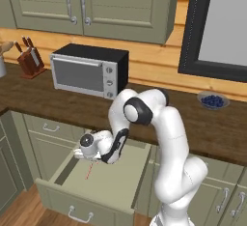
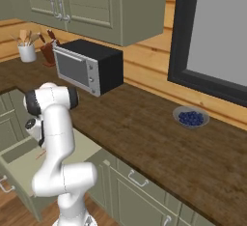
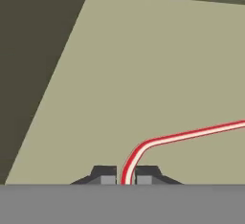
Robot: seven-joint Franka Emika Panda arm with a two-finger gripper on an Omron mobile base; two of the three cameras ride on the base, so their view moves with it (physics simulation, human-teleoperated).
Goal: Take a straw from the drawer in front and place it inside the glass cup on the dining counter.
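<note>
A robot arm's jaws clamp on the short bent end of a red straw [image 3: 191,133] low inside the open drawer [image 1: 108,184], below the toaster oven [image 1: 87,70]; lifting it and carrying it to the cup remain

White arm [image 2: 53,138] rises at 7 o'clock, elbow joint dark, bent down into the open drawer [image 2: 21,160] at 8 o'clock. Thin red straw [image 2: 40,155] shows just left of the arm inside the drawer, tilted; the grip itself is hidden behind the arm. Dark wood worktop [image 2: 144,133] runs 9 to 4 o'clock. Toaster oven [image 2: 87,65] on it at 10 o'clock. Knife block [image 2: 48,51] and white utensil holder [image 2: 27,51] beside it, further to 10 o'clock. Bowl of blueberries [image 2: 191,117] at 3 o'clock. Sage cabinets [image 2: 96,3] at 12 o'clock, dark-framed window [image 2: 212,32] at 2 o'clock.
</note>
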